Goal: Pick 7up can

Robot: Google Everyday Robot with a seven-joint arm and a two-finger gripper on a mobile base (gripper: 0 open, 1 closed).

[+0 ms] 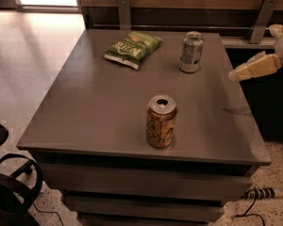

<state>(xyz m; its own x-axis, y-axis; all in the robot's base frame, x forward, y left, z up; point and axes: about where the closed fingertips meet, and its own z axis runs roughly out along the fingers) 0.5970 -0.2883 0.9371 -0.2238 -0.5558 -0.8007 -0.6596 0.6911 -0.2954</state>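
The 7up can (191,52), silver-grey with dark markings and a shiny top, stands upright near the back right of the grey table (99,107). My gripper (250,69), cream-coloured, reaches in from the right edge of the view. It hangs above the table's right edge, to the right of the can and apart from it. It holds nothing that I can see.
A brown-gold can (161,121) stands upright near the table's front middle. A green chip bag (133,48) lies at the back left of the can. A wooden wall with metal brackets runs behind. A black chair (9,187) and a power strip (264,192) are on the floor.
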